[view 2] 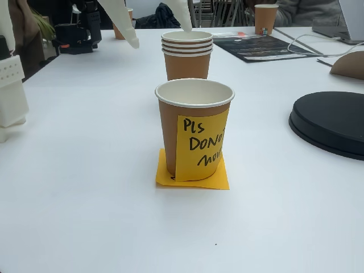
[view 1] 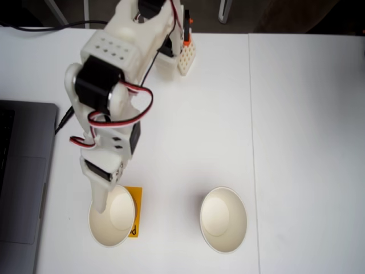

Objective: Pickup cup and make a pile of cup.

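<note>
So the cup (view 2: 193, 128) with the yellow "PLS DO NOT..." note (view 2: 202, 145) stuck on its wall is standing upright on a flat orange sticky note (view 2: 193, 181), open mouth up, near the front of the bench (view 2: 85, 187). The pile of cup (view 2: 186, 54), several rims nested together, sits upright behind it in that fixed view, well apart. From above, the cup (view 1: 111, 222) is on the left and the pile (view 1: 223, 220) on the right, roughly level with each other. The tool (view 2: 162, 35) is spread wide open and holding nothing. Its white fingers (view 2: 122, 23) hang above rim height. From above, one fingertip looks like it's over the cup's mouth, near the left edge.

My take on the grab: drop straight down so one finger goes inside the mouth and the other outside the wall, then pinch the wall just under the rolled rim. Paper cups squash easily, so squeeze gently. Lift straight up so the cup clears the flat note, and keep it upright, or it won't seat into the pile. Also mind the laptop (view 1: 23, 188) at the left edge in the view from above.
</note>
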{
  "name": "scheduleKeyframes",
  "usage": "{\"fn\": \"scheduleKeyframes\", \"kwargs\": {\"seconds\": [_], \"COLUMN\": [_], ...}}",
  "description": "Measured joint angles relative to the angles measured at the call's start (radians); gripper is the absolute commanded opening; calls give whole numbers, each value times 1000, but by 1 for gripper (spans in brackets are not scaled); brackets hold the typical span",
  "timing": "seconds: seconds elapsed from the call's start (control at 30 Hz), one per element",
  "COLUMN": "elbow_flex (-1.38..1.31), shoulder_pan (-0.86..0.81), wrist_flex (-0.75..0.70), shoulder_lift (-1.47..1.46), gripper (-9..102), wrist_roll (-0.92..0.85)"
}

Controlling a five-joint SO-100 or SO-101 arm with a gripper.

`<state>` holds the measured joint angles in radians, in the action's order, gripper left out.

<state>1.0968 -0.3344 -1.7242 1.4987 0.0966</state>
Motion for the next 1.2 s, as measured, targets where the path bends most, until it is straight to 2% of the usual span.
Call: {"fn": "scheduleKeyframes", "kwargs": {"seconds": [0.4, 0.73, 1.2], "elbow_flex": [-5, -170, -187], "shoulder_pan": [2, 2, 0], "wrist_flex": [-2, -2, -2], "shoulder_lift": [-107, -267, -318], "gripper": [31, 31, 31], "wrist_roll": [0, 0, 0]}}
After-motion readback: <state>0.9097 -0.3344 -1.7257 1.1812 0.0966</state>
